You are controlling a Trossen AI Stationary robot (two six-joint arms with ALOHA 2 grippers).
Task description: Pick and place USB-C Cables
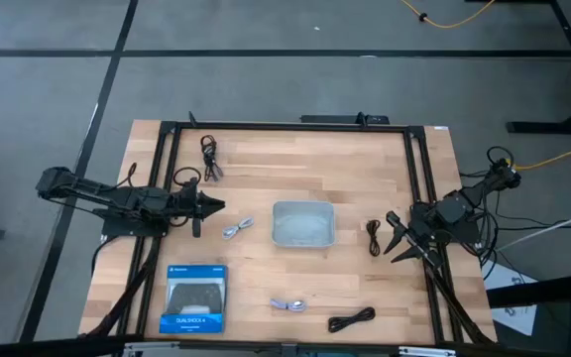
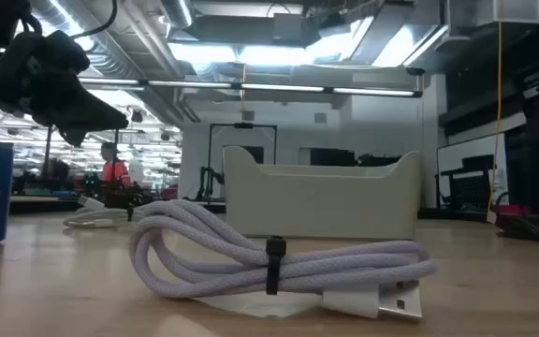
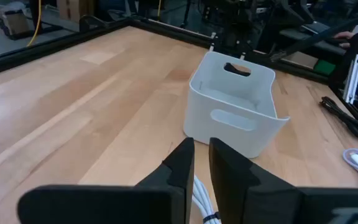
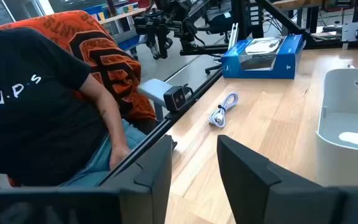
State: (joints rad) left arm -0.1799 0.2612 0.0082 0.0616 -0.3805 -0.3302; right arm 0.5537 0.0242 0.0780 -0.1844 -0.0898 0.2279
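Lower your left hand [image 1: 209, 206], its fingers nearly closed and empty, open it, and straddle the grey cable [image 1: 233, 230] just beside the tray [image 1: 303, 224].

We're in a robotics lab, or a workshop floor much like one. A butcher-block wooden table [image 1: 295, 188] framed in black rails [image 1: 285, 125] sits on grey flooring marked with dark tape lines [image 1: 117, 59], a yellow cord [image 1: 464, 20] trailing across it. Overhead run exposed ducts and long strip lights [image 2: 279, 89], industrial style. Beyond the table stand more robot arms on stands [image 4: 166, 25] and other benches. A person in a black T-shirt [image 4: 36, 93] sits right at the table edge, and another figure in orange [image 2: 113, 173] shows far back.
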